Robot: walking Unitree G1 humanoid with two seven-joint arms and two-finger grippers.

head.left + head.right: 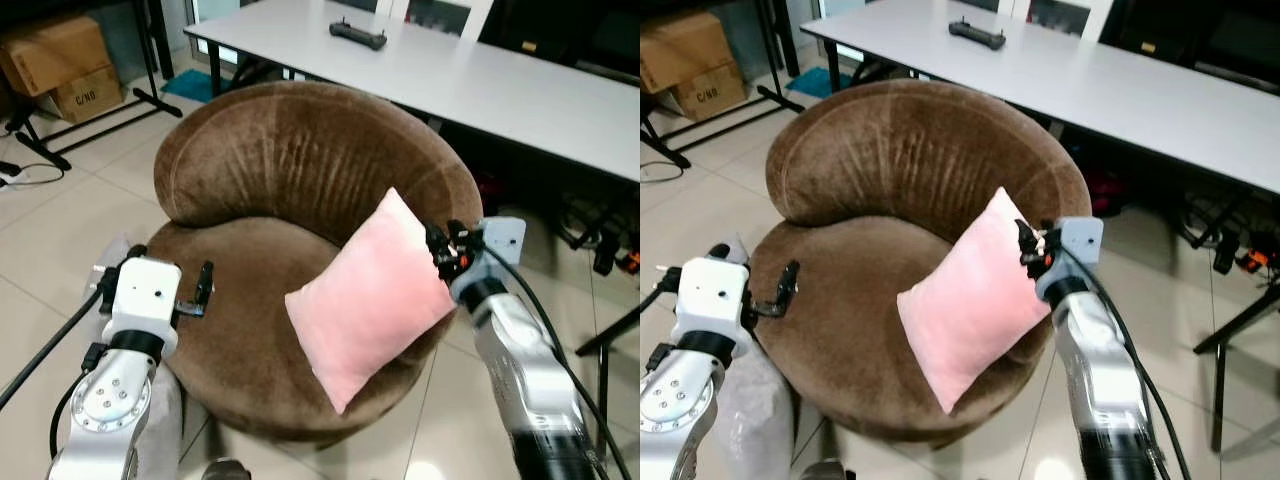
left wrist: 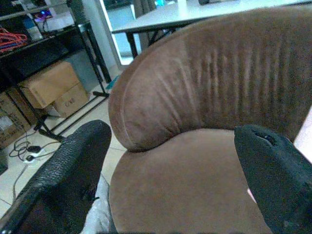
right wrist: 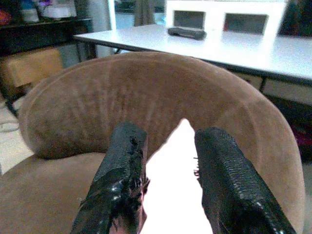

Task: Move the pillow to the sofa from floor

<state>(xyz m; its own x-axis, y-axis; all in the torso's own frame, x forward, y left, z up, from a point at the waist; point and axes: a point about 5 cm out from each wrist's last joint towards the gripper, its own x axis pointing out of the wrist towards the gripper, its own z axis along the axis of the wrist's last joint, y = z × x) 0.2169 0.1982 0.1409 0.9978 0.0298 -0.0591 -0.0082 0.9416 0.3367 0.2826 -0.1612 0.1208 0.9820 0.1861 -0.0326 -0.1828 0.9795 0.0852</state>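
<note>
On sofa (image 1: pixel 270 160) seat, right side: pillow (image 1: pixel 375 295) propped up, right tool (image 1: pixel 437 247) clamped on its right edge. Left tool (image 1: pixel 200 290) apart, empty. Release left.

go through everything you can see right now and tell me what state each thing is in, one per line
Pink pillow: on the sofa seat, tilted, leaning against the right side of the backrest.
Right pincer: shut on the pillow's right edge.
Left pincer: open, holding nothing, over the seat's left edge.
Brown round sofa: upright, carrying the pillow.
Black remote: lying flat on the white table.
Cardboard boxes: closed, on the floor.
</note>
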